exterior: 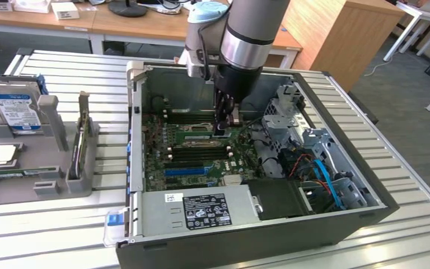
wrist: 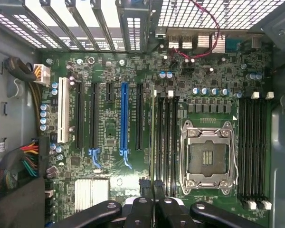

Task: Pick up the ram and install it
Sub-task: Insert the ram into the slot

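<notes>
My gripper (exterior: 227, 128) reaches down into the open computer case (exterior: 200, 246), over the green motherboard (exterior: 192, 162). In the wrist view the ram (wrist: 153, 137) shows edge-on as a thin green strip running out from between the fingertips of the gripper (wrist: 153, 187), which is shut on it. It lies in line with the outermost slot of the bank of black memory slots (wrist: 165, 137), beside the empty processor socket (wrist: 208, 154). Whether the ram touches the slot I cannot tell.
A second bank of memory slots (wrist: 251, 147) lies beyond the socket. The power supply (exterior: 200, 210) and the drive cage (exterior: 282, 112) crowd the case. On the exterior view's left, a grey tray (exterior: 51, 185) holds a hard drive (exterior: 17, 112) and a processor chip (exterior: 2, 154).
</notes>
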